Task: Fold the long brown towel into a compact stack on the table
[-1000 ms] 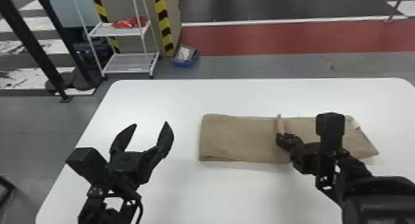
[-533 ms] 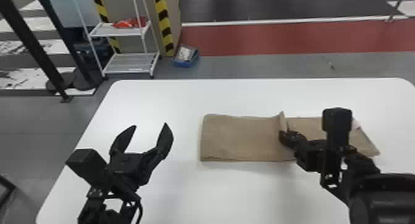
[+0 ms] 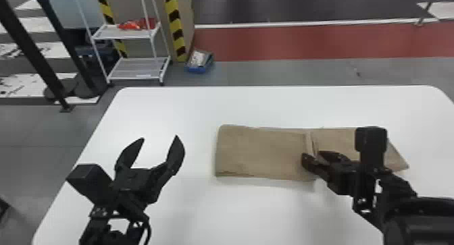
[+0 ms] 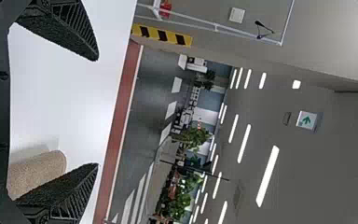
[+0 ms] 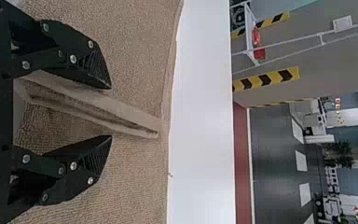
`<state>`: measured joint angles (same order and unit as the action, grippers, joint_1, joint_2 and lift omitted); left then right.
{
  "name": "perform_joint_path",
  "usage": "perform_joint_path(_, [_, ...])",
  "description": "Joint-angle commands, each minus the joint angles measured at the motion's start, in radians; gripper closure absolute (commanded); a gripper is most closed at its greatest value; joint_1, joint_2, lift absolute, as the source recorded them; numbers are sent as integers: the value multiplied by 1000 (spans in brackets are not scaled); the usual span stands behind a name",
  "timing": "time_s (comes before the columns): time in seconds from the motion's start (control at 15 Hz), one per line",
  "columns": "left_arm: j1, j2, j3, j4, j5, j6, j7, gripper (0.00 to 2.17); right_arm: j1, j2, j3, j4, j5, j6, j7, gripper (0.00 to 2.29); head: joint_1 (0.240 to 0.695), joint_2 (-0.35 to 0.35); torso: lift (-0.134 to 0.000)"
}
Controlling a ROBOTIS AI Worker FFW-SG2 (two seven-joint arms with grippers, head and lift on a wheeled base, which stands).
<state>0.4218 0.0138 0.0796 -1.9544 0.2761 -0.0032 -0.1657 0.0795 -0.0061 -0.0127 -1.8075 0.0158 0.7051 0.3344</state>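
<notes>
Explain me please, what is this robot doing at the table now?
The robot is partway through folding a brown towel, which lies long across the white table, not yet a compact stack. Its right gripper is at the towel, open, with a raised fold standing between its fingers, not pinched. The left gripper waits open, to the left of the towel, holding nothing.

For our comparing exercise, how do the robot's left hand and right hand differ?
The left hand is open wide; the right hand less so. The left hand is left of the towel; the right hand is at it, fingers either side of a raised fold. Both are black and two-fingered.
</notes>
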Motion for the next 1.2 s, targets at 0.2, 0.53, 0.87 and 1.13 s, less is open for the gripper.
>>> perform_joint_path(0.2, [-3, 0, -3, 8, 0, -1, 0, 60, -12, 7, -3, 7, 4, 3, -2, 299, 695, 74, -123])
perform_joint_path(0.53, [0, 0, 0, 8, 0, -1, 0, 63, -38, 7, 26, 36, 18, 3, -6, 414, 695, 81, -123])
perform_joint_path(0.87, [0, -3, -3, 9, 0, -1, 0, 63, -44, 7, 30, 45, 16, 0, -6, 650, 695, 91, -123])
perform_joint_path(1.13, [0, -1, -3, 9, -2, -1, 0, 63, -44, 7, 31, 42, 13, -3, -5, 795, 695, 90, -123])
